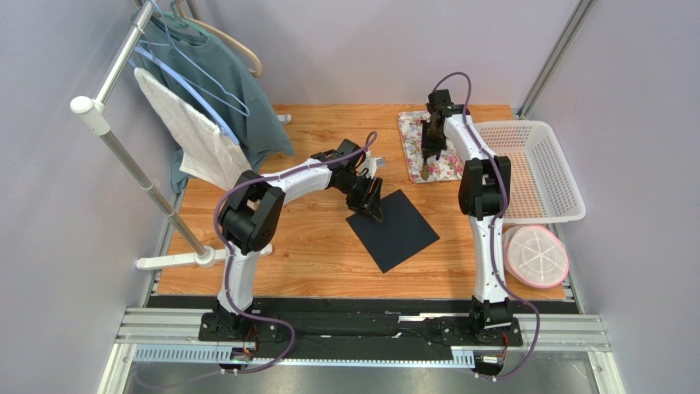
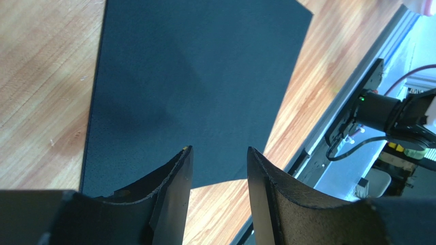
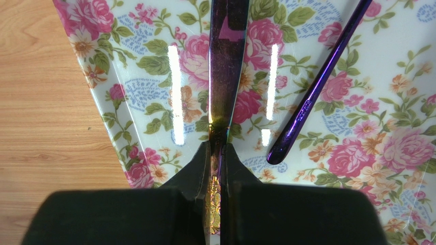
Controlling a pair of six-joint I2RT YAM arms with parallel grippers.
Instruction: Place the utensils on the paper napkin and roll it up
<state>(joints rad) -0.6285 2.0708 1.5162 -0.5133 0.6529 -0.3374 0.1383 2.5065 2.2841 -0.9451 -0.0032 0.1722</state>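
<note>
Where the wooden table (image 1: 304,267) is bounded at its 9 o'clock side, a clothes rack (image 1: 123,148) is seen, hung with a teal shirt (image 1: 238,90) and a white towel (image 1: 197,139). At 3 o'clock of the rack, the left gripper (image 1: 374,205) is held low over the 11 o'clock edge of the paper napkin (image 1: 393,230), which is laid flat and cornerwise near the middle of the table. In the left wrist view its fingers (image 2: 171,178) are shown apart, and the black sheet and a patch of bare wood are visible in the gap. Nothing is gripped, and the tips are clear of the paper.

At 1 o'clock of the napkin, just a small gap from it, a floral mat (image 1: 448,164) is laid, and the right gripper (image 1: 430,158) is positioned tip-down on it. In the right wrist view the fingers (image 3: 197,171) are seen pressed together on the handle of a purple utensil (image 3: 227,61), which is pointed toward 12 o'clock across the mat. Its head is cut off by the frame, so its kind cannot be told. A second purple utensil (image 3: 317,81) is left loose on the mat at 2 o'clock of the gripper, slanted toward 1 o'clock and apart from the gripped one.

At 3 o'clock of the mat, just beside it, a white basket (image 1: 567,176) is placed. At 6 o'clock of the basket a round pink-rimmed lid (image 1: 536,255) is found.
</note>
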